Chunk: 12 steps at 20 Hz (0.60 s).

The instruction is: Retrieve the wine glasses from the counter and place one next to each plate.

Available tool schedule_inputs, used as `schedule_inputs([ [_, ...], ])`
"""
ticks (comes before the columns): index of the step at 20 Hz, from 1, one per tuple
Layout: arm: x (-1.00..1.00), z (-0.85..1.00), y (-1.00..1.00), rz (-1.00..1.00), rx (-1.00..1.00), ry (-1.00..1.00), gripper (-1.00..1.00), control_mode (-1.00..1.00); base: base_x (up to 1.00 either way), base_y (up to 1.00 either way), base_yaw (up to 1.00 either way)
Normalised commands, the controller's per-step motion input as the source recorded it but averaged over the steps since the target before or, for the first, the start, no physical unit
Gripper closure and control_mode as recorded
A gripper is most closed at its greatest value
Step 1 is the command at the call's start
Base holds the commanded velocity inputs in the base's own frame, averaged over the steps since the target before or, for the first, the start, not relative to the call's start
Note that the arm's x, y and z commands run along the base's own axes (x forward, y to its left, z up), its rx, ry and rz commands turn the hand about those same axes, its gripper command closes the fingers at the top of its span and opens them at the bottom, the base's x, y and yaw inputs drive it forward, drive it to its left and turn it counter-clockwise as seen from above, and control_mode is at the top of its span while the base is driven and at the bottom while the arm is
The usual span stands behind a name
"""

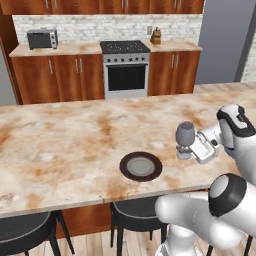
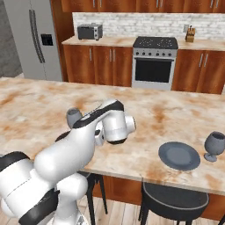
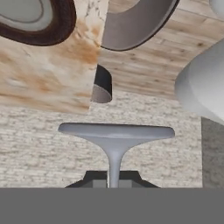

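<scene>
Stool seats below, brown-rimmed plate (image 1: 140, 166), then my gripper (image 1: 192, 146) clamped on a slim wine glass (image 1: 185, 134) above the island top (image 1: 60, 145).
I judge the risks: held by the stem, the glass could tip or clip the plate's rim when lowered. Second plate (image 2: 179, 155) already has its wider wine glass (image 2: 215, 146). No legible writing.

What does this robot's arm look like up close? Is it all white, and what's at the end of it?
Mostly white: the arm is a chain of fat, rounded, glossy segments with black bands and caps at the joints. No cables show, but there is a small dark marking on the white base. At the end sits a boxy pale-grey hand, the gripper, and in the hand view its two small dark fingertips are squarish blocks.
</scene>
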Motion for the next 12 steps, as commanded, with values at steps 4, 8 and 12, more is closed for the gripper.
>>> schedule_inputs([
  [4, 0.19, -0.38, -0.11, 0.00, 0.00, -0.03, 1.00, -1.00, 0.00, 0.00, 0.00],
  [8, 0.12, -0.31, -0.13, 0.00, 0.00, -0.05, 1.00, -1.00, 0.00, 0.00, 0.00],
  [12, 0.14, -0.40, 0.00, -0.01, 0.00, -0.01, 1.00, -1.00, 0.00, 0.00, 0.00],
])
